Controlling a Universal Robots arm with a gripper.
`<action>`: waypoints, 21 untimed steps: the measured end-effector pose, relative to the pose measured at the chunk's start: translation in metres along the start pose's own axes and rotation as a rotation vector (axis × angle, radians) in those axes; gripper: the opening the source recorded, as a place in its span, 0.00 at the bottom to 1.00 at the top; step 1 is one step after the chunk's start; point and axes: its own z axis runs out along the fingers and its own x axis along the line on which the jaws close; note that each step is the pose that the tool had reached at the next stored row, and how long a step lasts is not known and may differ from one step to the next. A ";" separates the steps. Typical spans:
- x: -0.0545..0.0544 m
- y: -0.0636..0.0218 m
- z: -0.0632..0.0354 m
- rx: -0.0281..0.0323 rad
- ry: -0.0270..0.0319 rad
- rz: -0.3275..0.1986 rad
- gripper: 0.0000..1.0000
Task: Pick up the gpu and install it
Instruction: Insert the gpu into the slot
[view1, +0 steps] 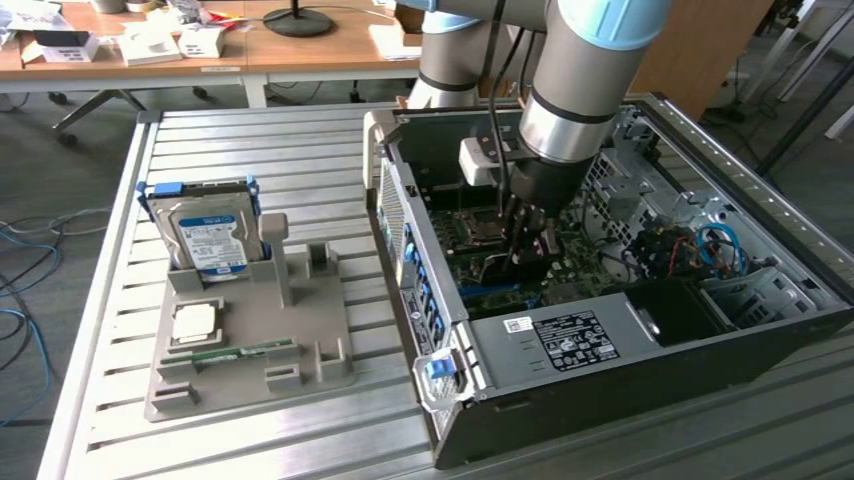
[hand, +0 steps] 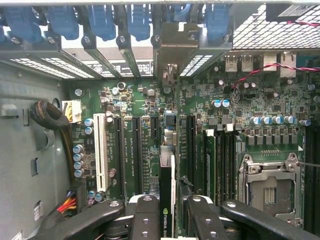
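Note:
The gpu (hand: 167, 180) is a thin dark card seen edge-on, standing upright over the green motherboard (hand: 240, 95) among its black expansion slots. Its metal bracket (hand: 172, 47) reaches the row of rear slot openings in the case. My gripper (hand: 169, 217) is shut on the card, one black finger (hand: 145, 220) on each flat side. In the exterior view the gripper (view1: 527, 250) is lowered into the open computer case (view1: 561, 340), with the dark card (view1: 531, 265) under it just above the board. Whether the card's edge sits in a slot cannot be told.
A grey holder (view1: 254, 345) at the exterior view's left carries an upright silver hard drive (view1: 207, 235), a chip (view1: 196, 320) and a green memory stick (view1: 240, 352). Inside the case are a white slot (hand: 100, 150), a cable bundle (hand: 50, 120) and the CPU socket (hand: 270, 185).

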 end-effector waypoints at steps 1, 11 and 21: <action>0.000 0.0000 0.0000 -0.0001 0.0000 0.000 0.26; 0.000 0.0000 0.0000 -0.0005 -0.0003 -0.020 0.26; 0.000 0.0000 0.0000 -0.0008 -0.0015 -0.027 0.26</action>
